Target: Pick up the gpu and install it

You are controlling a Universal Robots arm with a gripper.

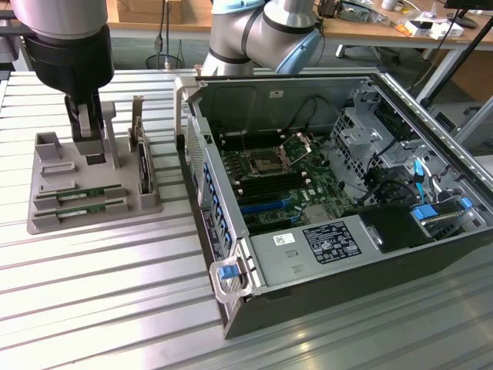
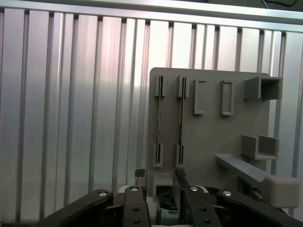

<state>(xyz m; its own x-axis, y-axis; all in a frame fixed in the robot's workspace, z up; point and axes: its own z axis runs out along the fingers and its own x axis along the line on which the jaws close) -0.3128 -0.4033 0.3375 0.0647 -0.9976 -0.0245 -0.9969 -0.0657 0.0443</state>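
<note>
Two long, thin green memory sticks lie side by side in slots along the front of a grey tray (image 1: 46,223). Seen edge-on in the wrist view, the memory sticks (image 2: 158,113) run along the tray (image 2: 213,127). My gripper (image 1: 89,145) hangs low over the back half of that tray, behind the sticks and touching neither. Its jaws (image 2: 165,208) stand partly open, with nothing gripped between the fingers (image 2: 135,208).
A dark upright card with a metal bracket (image 1: 142,162) stands at the tray's end, on the exterior view's right. Beyond it lies an open computer case (image 1: 339,193) with its motherboard exposed. The ribbed metal table (image 1: 115,308) carries everything. Raised blocks (image 2: 260,87) stand on the tray.
</note>
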